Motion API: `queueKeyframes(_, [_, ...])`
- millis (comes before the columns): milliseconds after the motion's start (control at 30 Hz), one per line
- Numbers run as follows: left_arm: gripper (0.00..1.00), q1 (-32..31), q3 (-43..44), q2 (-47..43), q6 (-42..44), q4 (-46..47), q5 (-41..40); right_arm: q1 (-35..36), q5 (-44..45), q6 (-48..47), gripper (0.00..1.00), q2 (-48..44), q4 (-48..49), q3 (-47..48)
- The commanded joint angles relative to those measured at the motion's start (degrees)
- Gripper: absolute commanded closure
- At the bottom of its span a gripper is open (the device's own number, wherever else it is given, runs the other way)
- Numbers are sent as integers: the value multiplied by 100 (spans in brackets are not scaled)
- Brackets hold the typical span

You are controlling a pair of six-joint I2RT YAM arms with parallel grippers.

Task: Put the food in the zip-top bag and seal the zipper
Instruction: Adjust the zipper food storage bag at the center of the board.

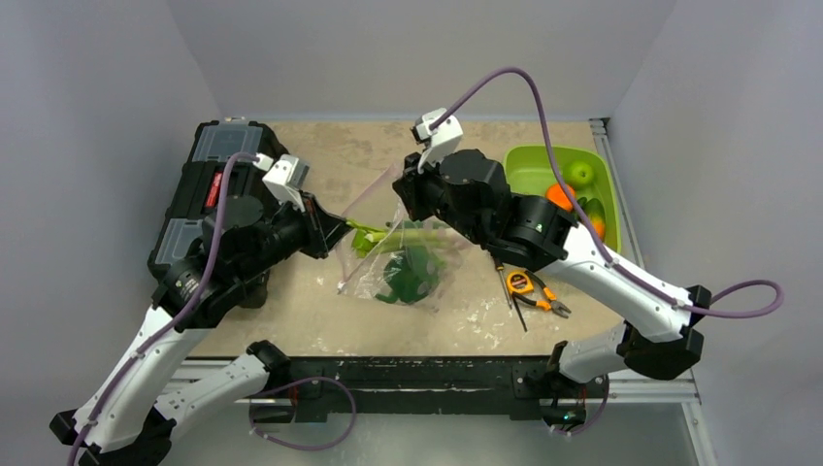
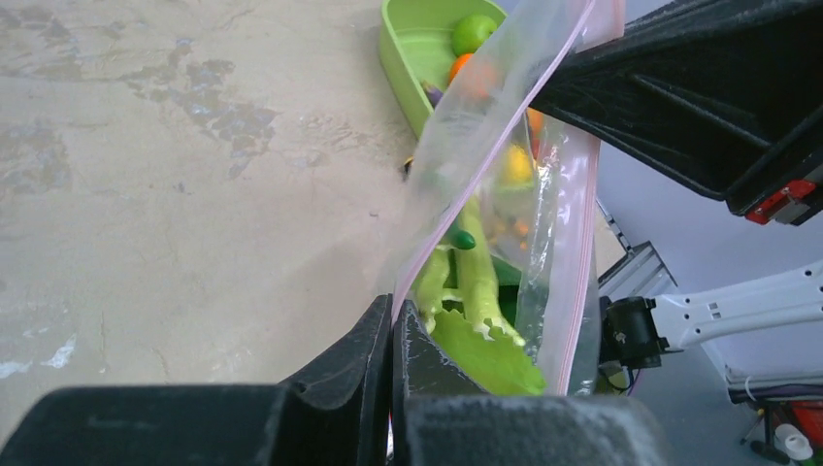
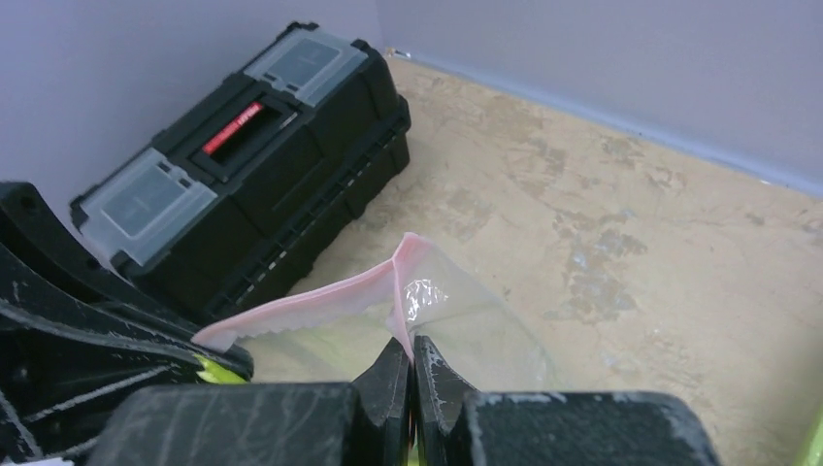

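Both pairs of jaws are pressed together on the zipper (image 3: pixel 320 291): it is pinched by the left jaws at the bag's 10 o'clock corner and by the right jaws at its 12 o'clock edge. The zip-top bag (image 1: pixel 388 282) is thus held up by its mouth over the middle of the surface (image 1: pixel 340 146), with the food (image 1: pixel 408 277) inside, dark leaves low and pale stalks near the mouth. Since the mouth is judged to gape, the strip is best drawn taut and level between the two pinches, the stalks kept below it, and the lips pressed shut from one end to the other.
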Motion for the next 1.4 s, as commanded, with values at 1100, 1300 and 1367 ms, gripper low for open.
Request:
queueKeyframes(1100, [100, 12, -212, -161, -229, 321, 1180, -408, -865, -547, 100, -707, 1561, -755])
queueKeyframes(1300, [100, 26, -1802, -365, -602, -238, 87, -410, -1717, 66, 100, -739, 2490, -2349])
queueKeyframes(1367, [100, 63, -1853, -125, -589, -578, 155, -415, -1787, 185, 100, -481, 2334, -2425])
